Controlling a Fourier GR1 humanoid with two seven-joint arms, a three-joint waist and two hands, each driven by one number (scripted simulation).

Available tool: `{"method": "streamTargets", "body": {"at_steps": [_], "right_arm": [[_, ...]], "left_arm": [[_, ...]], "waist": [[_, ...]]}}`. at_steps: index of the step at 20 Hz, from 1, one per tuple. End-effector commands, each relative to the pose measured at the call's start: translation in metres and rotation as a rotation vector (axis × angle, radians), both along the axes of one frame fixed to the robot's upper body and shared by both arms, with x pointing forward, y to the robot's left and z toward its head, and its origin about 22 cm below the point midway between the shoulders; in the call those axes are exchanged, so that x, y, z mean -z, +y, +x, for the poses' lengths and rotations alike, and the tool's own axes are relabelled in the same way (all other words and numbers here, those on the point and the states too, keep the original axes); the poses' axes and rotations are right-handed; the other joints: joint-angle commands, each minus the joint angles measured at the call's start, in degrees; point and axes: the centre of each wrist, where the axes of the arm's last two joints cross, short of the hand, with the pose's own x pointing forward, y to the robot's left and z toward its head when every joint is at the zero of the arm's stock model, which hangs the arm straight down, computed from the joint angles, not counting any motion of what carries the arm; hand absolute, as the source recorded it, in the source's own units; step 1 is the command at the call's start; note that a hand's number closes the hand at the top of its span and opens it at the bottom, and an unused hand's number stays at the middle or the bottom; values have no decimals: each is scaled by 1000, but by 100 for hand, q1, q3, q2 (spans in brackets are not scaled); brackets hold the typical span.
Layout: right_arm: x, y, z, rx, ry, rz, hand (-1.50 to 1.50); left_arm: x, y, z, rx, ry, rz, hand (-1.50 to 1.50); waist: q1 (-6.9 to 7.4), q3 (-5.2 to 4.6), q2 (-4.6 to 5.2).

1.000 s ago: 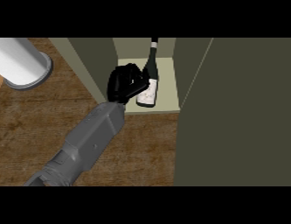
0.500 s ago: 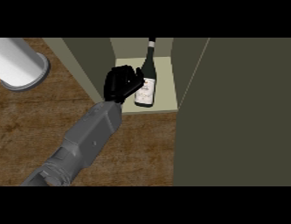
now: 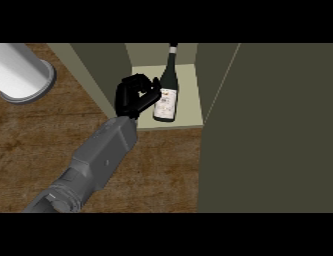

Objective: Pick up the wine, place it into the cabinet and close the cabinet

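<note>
A: Standing inside the cabinet (image 3: 221,85) on its pale shelf (image 3: 187,120), the wine (image 3: 166,97) was upright, label outward.

B: And the hand?

A: One hand (image 3: 133,96) showed, which side I could not tell. It sat just left of the bottle, fingers curled and holding nothing.

B: So what mattered for the step?

A: Probably drawing the hand straight out toward the table (image 3: 58,125) without brushing the bottle, then swinging the dark door (image 3: 280,130) shut.
</note>
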Motion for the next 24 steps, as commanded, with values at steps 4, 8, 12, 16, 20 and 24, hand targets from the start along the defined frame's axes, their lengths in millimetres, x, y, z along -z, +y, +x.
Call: {"method": "streamTargets", "body": {"at_steps": [4,8,12,16,20,24], "right_arm": [[3,14,-3,15,-6,7,-150],[1,-8,7,24,-12,1,-150],[-7,-1,-7,31,-3,-7,-150],[-8,8,9,47,-4,-15,-150],[-3,11,-12,45,14,13,-150],[-6,3,-10,66,12,-10,-150]], "left_arm": [[-2,2,2,-30,-106,7,-150],[6,23,-1,-16,-165,5,-150],[14,11,-11,-2,-157,13,-150],[4,12,-9,62,-155,17,-150],[5,2,-23,130,-165,35,-150],[-6,-15,-46,238,-177,36,-150]], "waist": [[146,20,-53],[195,23,-57],[325,25,-132],[473,25,-159],[498,30,-198],[573,33,-223]]}}
